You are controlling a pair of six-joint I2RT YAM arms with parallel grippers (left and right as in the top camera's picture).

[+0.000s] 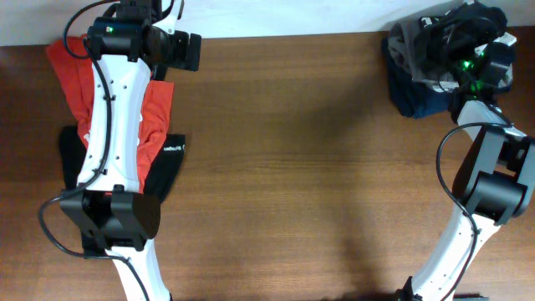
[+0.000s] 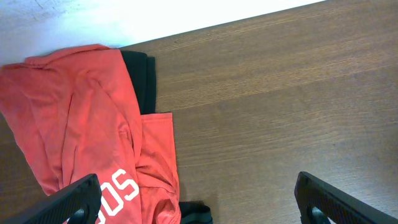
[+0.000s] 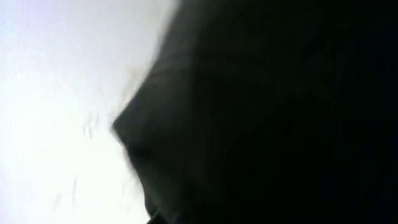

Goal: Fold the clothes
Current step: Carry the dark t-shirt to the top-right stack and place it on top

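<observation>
The left gripper (image 2: 199, 202) hangs with its fingers spread wide and nothing between them, above the wooden table (image 1: 318, 167). Just beside it, at the table's far left corner, a red garment (image 2: 81, 124) with white print lies crumpled over a black T-shirt (image 1: 171, 163) with small white lettering. The right gripper (image 1: 456, 46) is sunk into a heap of clothes (image 1: 410, 92), grey and navy, at the far right corner. Blurred dark cloth (image 3: 280, 112) fills its wrist view, and its fingers are nearly shut.
</observation>
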